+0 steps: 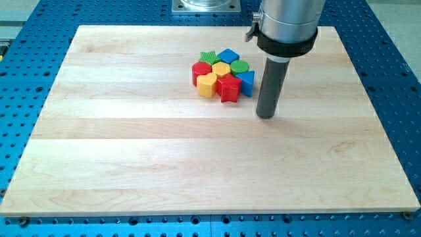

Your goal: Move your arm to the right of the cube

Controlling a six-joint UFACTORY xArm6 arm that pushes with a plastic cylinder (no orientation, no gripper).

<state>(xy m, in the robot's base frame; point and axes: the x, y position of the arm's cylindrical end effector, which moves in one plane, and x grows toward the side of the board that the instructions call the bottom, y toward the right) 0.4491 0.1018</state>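
Observation:
A tight cluster of small blocks sits on the wooden board (131, 151) above its middle. It holds a green star (208, 57), a blue cube (228, 56), a green round block (239, 66), a red round block (200, 70), a yellow block (220, 69), a yellow heart (207, 85), a red star (228, 87) and a blue block (247, 81). My tip (265, 116) rests on the board just to the view's right of the cluster and a little below it, apart from the blue block.
The board lies on a blue perforated table (39, 39). A grey metal mount (206, 6) sits at the view's top edge. The arm's grey cylinder (287, 23) hangs over the board's top right.

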